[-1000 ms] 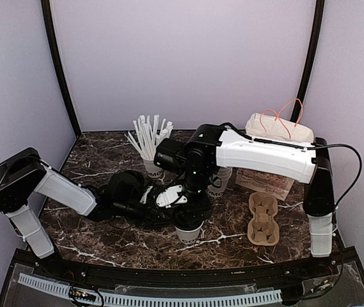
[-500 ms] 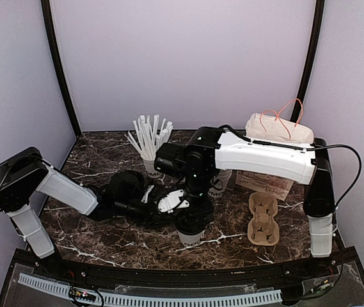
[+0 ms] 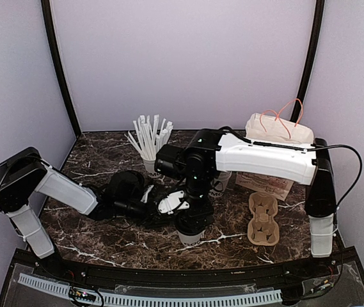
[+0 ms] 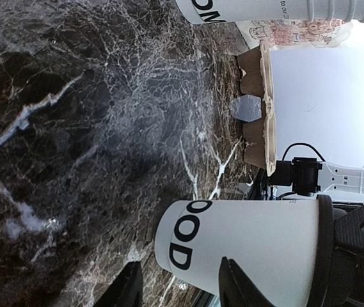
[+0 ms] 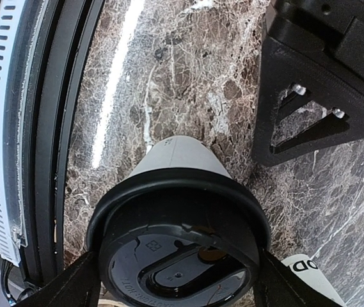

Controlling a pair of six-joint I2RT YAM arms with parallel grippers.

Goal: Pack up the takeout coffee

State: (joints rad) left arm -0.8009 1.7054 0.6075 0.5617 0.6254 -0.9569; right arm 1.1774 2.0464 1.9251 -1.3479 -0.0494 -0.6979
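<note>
The takeout coffee (image 3: 190,238) is a white paper cup with a black lid, near the table's front middle. My right gripper (image 3: 191,221) reaches down over it from above and is shut on the lid. In the right wrist view the lid (image 5: 178,256) sits tight between my two fingers (image 5: 70,288), with the white cup body (image 5: 182,157) below it. My left gripper (image 3: 167,211) lies low just left of the cup and is open. In the left wrist view the cup (image 4: 245,246) with black lettering lies just beyond my spread fingertips (image 4: 130,288). I cannot tell whether the cup's base touches the table.
A brown pulp cup carrier (image 3: 263,219) lies right of the cup. A stack of lidless cups (image 3: 219,182) and a cup of white straws (image 3: 148,144) stand behind. A printed paper bag (image 3: 265,180) and a white bag with red handles (image 3: 277,128) sit back right. The table's black front rail (image 5: 60,128) is close.
My right gripper and the cup it holds have shifted slightly toward the front edge and a little right. The left arm has barely moved.
</note>
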